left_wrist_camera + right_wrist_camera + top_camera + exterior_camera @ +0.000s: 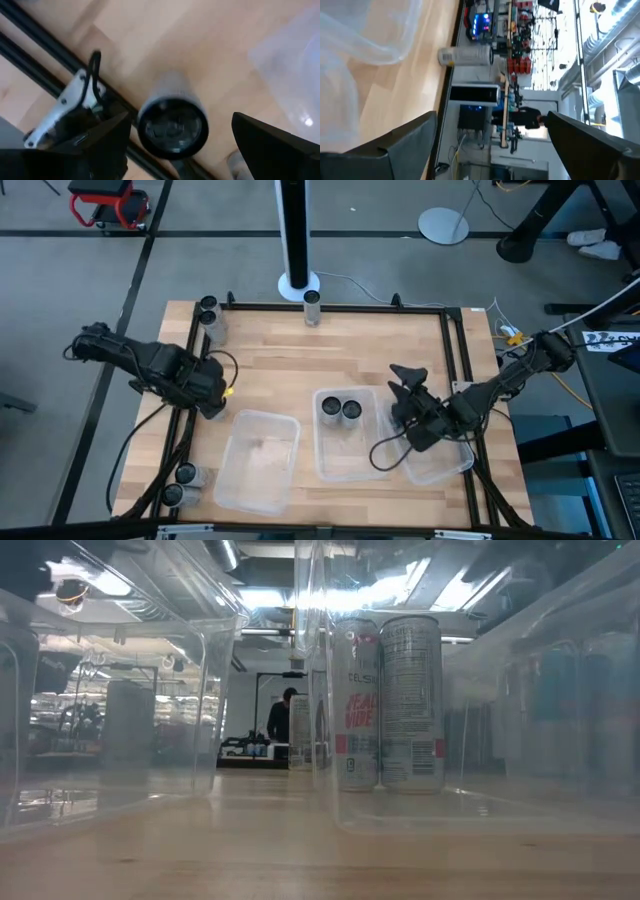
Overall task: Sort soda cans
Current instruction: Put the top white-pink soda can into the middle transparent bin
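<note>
Two soda cans (340,410) stand upright in the middle clear bin (322,462), also seen in the low view (385,705). Two more cans (208,315) stand at the far left corner, one (312,305) at the far edge, and two (180,485) at the near left corner. My left gripper (213,402) points down at the table's left side, open. In its wrist view a dark-topped can (172,125) stands below, between the spread fingers, untouched. My right gripper (405,380) is open above the gap between the middle and right bins, and its wrist view shows the far-edge can (467,56).
An empty clear bin (258,460) sits near the left and another (445,465) lies under the right arm. Black rails (460,350) frame the tabletop. A white-based post (298,280) stands behind the far edge. A person (285,720) is far off in the room.
</note>
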Controlling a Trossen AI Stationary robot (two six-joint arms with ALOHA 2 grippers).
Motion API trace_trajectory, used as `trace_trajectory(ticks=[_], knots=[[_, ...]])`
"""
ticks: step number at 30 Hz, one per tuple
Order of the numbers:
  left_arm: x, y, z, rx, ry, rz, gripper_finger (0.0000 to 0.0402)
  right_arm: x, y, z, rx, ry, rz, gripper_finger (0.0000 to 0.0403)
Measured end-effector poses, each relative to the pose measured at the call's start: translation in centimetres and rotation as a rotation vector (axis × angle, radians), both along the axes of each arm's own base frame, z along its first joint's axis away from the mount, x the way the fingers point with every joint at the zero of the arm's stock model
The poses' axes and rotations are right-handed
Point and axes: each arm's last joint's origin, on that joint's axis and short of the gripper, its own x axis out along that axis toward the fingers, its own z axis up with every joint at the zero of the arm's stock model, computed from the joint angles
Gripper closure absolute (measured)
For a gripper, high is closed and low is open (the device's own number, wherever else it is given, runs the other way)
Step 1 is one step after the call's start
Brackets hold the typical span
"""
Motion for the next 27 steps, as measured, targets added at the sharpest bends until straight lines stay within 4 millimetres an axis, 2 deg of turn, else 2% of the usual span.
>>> trace_trajectory(ticks=[13,16,21,27], knots=[[-0.4,-0.3,-3.3,0.017,0.101,-0.026,0.0071,0.0,0.3,0.2,-0.012,-0.046,-0.006,0.0031],[-0.2,-0.4,-3.4,-0.009,0.085,-0.035,0.0092,0.0,0.3,0.2,-0.006,-0.042,-0.003,0.0031],[-0.4,-0.4,-3.3,-0.026,0.107,-0.034,0.0151,0.0,0.3,0.2,0.001,-0.038,0.002,0.0031],[-0.4,-0.4,-3.3,-0.024,0.111,-0.09,0.0151,0.0,0.3,0.2,0.001,-0.038,0.002,0.0031]])
